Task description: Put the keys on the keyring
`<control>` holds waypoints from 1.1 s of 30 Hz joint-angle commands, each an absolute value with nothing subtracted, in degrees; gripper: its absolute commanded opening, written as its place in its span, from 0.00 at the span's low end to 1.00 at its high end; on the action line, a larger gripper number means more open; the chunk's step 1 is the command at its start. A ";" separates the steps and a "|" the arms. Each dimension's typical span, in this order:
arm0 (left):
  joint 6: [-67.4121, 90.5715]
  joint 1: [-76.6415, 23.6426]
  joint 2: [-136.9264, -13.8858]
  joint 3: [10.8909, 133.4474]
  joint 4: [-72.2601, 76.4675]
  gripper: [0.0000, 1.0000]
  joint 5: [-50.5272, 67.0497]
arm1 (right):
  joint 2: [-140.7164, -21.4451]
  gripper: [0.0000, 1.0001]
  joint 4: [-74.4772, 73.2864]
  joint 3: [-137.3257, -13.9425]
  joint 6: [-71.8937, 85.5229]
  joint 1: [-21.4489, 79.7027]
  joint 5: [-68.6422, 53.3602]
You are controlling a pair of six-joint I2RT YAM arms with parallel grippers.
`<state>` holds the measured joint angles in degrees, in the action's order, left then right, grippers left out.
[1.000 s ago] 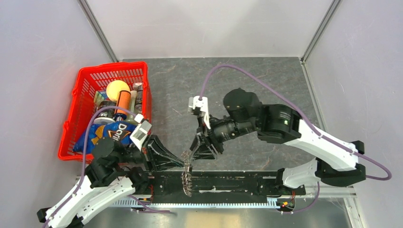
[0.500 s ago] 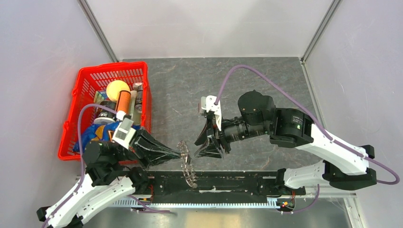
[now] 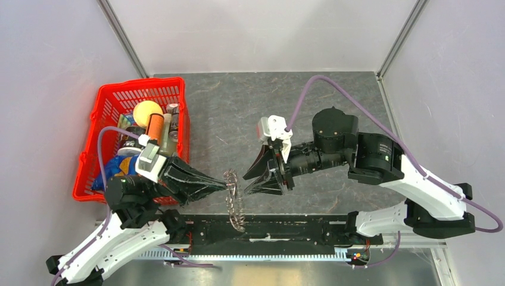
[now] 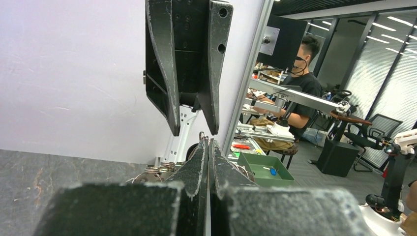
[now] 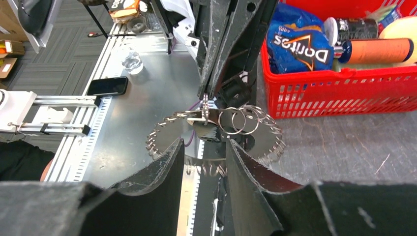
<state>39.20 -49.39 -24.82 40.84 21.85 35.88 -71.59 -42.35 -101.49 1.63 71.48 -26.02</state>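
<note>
My left gripper (image 3: 225, 184) is shut on the keyring (image 3: 234, 201), a spiky grey wreath held edge-on above the table's near edge. In the right wrist view the keyring (image 5: 255, 142) hangs face-on from the left fingers (image 5: 216, 54), with several thin wire rings bunched at its top. My right gripper (image 3: 249, 180) faces it from the right, a short gap away, open with nothing between its fingers (image 5: 164, 172). From the left wrist, the left gripper (image 4: 209, 143) is pressed shut and the right fingers (image 4: 162, 64) hang just beyond. The keys are hidden.
A red basket (image 3: 106, 107) with a Doritos bag (image 5: 295, 44), cans and a yellow ball stands at the left. A black rail (image 3: 292, 229) runs along the near edge below the keyring. Grey tabletop (image 3: 238, 107) stretches behind both grippers.
The right gripper has drawn back to the right, off the keyring. The left gripper has carried the keyring a little farther from the near rail.
</note>
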 commanded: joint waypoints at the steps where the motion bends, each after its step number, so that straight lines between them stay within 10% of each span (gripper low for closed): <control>1: 40.87 -49.57 -25.48 40.81 28.10 0.02 33.62 | -72.14 0.43 -39.37 -105.62 0.50 71.51 -26.98; 33: 40.63 -49.57 -25.35 40.26 29.67 0.02 33.07 | -77.62 0.12 -43.28 -111.85 1.04 71.54 -28.56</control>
